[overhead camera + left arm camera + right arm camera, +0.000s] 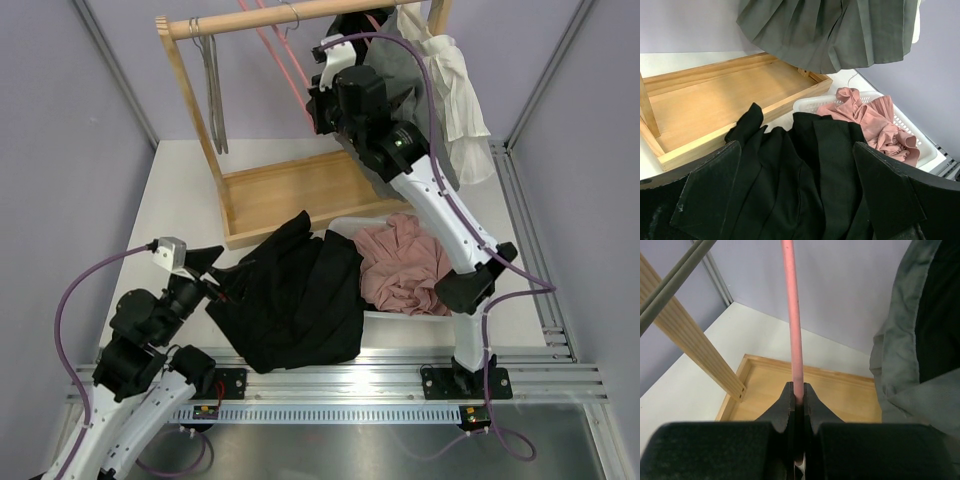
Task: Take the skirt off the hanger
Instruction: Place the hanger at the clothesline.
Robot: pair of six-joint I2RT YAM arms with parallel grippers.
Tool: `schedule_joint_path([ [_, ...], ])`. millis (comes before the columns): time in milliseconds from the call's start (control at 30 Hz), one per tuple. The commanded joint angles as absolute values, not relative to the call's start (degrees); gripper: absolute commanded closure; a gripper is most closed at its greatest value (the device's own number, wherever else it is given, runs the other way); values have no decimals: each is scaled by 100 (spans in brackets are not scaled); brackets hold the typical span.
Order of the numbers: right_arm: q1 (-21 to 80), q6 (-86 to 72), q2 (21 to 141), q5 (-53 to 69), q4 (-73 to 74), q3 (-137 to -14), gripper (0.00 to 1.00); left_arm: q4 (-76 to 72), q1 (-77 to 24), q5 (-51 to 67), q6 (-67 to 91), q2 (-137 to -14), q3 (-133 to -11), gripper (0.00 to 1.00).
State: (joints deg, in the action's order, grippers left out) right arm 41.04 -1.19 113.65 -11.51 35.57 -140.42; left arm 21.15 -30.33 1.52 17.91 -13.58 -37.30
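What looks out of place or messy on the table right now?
The black skirt lies crumpled on the table, one edge overlapping the white basket rim rather than inside it, where a pink garment is bunched. On the rack, the right gripper is shut on a bare pink hanger, which hangs slanted.

ok so the clothes rack (pixel 190 120) sits at the back of the table (pixel 170 200). The hanging skirt (pixel 830 30) is at the right end of the rail (pixel 280 14), shirt (pixel 455 90) just right of it, a hanger (pixel 792 315) just left. The second skirt (pixel 295 300) lies on the table in front of the rack's base tray (pixel 290 190), overlapping the basket (pixel 812 103) on its right, crumpled garment (pixel 405 265) inside.
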Motion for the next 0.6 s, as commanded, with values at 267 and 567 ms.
schedule_joint_path([
  [267, 4447, 282, 11997, -1547, 2664, -14792, 100, 1740, -3050, 308, 2092, -1424, -3604, 1],
  [567, 4509, 202, 12559, -1591, 2321, -15258, 100, 1687, -3041, 351, 2162, -1450, -3586, 1],
])
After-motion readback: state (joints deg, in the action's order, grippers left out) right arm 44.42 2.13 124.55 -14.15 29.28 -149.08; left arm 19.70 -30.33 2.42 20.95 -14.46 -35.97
